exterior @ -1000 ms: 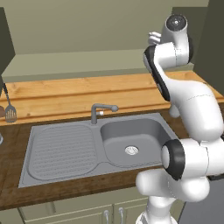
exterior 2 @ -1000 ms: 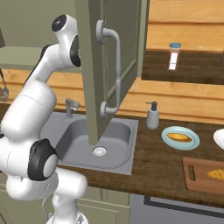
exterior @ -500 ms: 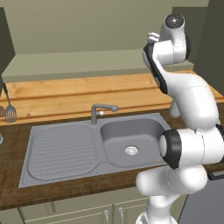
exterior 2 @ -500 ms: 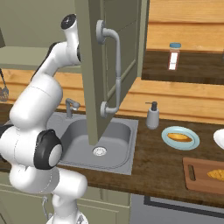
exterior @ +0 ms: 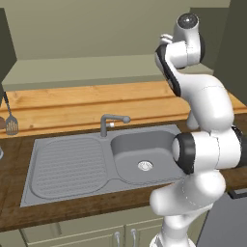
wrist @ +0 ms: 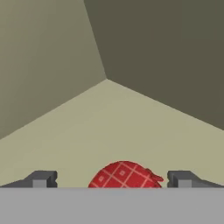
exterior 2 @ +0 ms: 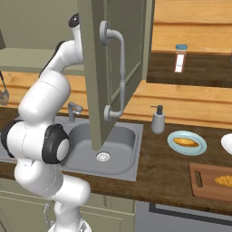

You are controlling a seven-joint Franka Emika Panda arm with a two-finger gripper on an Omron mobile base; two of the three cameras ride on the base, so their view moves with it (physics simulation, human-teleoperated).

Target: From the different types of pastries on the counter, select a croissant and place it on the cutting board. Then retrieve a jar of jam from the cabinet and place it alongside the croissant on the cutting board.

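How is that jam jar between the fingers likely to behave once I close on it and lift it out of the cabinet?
The jar of jam shows a rounded red checked lid, so the body is probably round and could roll if knocked over. It sits centred within the open gripper, so a squeeze should catch it squarely. It looks rigid; how slippery or heavy it is I cannot tell.

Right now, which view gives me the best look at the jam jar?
The hand view: the jar of jam shows its red checked lid low between the open pincer tips. In the right base view the open cabinet door covers that spot.
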